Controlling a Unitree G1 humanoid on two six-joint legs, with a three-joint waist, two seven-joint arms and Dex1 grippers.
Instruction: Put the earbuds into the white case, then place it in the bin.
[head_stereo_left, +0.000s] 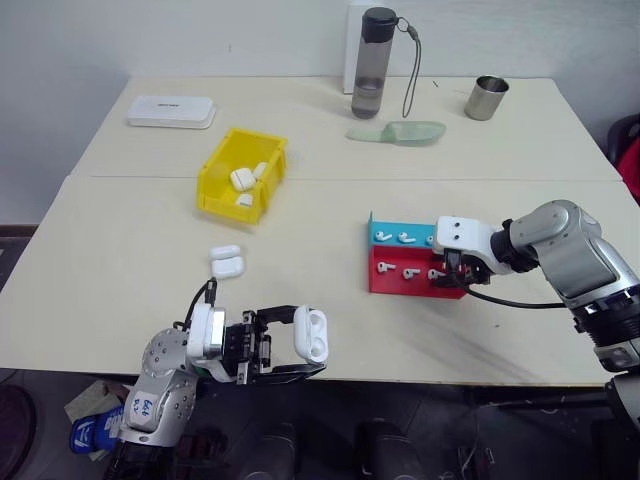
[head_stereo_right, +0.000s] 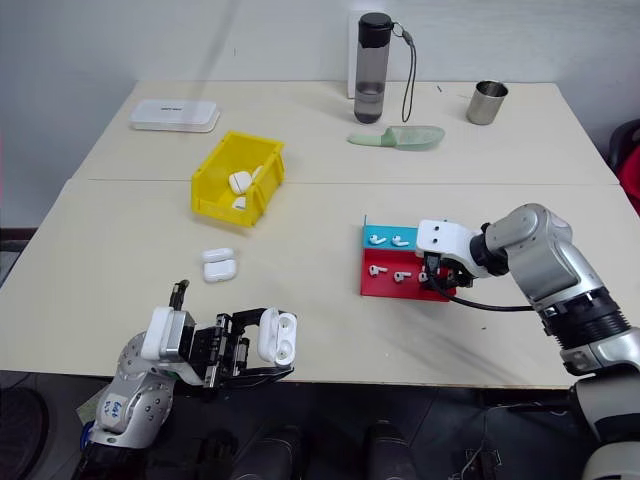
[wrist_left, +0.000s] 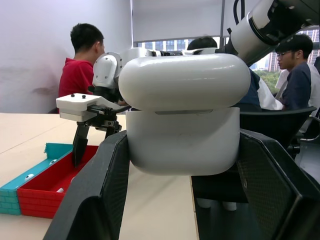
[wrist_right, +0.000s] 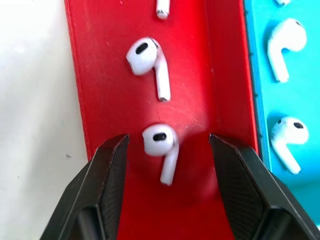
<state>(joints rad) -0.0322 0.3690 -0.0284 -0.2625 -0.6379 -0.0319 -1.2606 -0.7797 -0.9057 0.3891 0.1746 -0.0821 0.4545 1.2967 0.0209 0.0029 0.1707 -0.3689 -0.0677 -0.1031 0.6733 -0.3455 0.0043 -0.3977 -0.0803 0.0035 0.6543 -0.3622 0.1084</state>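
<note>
Left gripper (head_stereo_left: 292, 345): at about 7 o'clock of the head view, off the near table edge, clamped tight on a white case (head_stereo_left: 311, 333) with its lid tipped open; in the left wrist view the two black fingers (wrist_left: 97, 200) press the case body from both sides.
Right gripper (wrist_right: 167, 150): at about 3 o'clock, reaching down into the red half of the tray (head_stereo_left: 400, 281); its fingers stand apart with one earbud (wrist_right: 161, 148) lying between them, not pinched.
Earbuds: a second one (wrist_right: 147, 62) lies in the red half just past the first; three more (wrist_right: 285, 40) lie in the blue half beside it.
Tray: red and blue, right of centre on the near table (head_stereo_left: 120, 290).
Yellow bin (head_stereo_left: 242, 175): at about 11 o'clock from the tray, holding several white cases.
Loose case: one (head_stereo_left: 227, 260) on the table, at 6 o'clock of the bin.
Far table: flat white box (head_stereo_left: 171, 111) at 10 o'clock, dark bottle (head_stereo_left: 375, 65) at 12, green scoop (head_stereo_left: 400, 132) before it, metal cup (head_stereo_left: 487, 98) at 1.
Background: seated people in the left wrist view.
</note>
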